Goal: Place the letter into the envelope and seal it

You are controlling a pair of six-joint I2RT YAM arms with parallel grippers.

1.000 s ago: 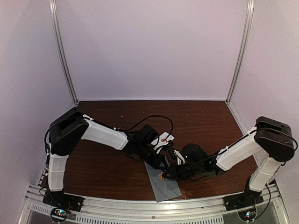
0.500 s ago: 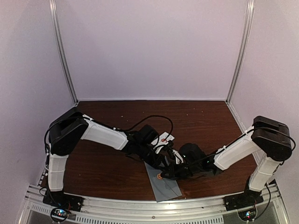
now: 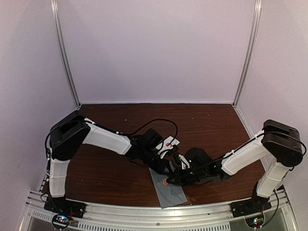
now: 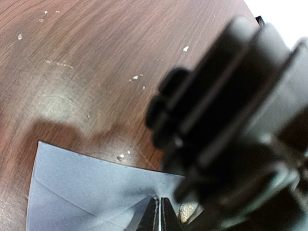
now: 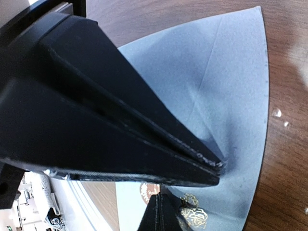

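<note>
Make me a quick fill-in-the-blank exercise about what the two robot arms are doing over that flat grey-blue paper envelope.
1. The flat grey-blue paper envelope lies on the dark brown wooden ____.
2. The left gripper and the right gripper both have their jaws ____.
3. The two grippers' tips meet right above the ____.

Missing words: table; shut; envelope.

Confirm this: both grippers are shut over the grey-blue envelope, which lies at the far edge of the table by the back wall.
Wrong on one point: the envelope lies at the near edge of the table, not the far one, as the top external view shows. The left gripper and the right gripper are indeed both shut over it.
</note>
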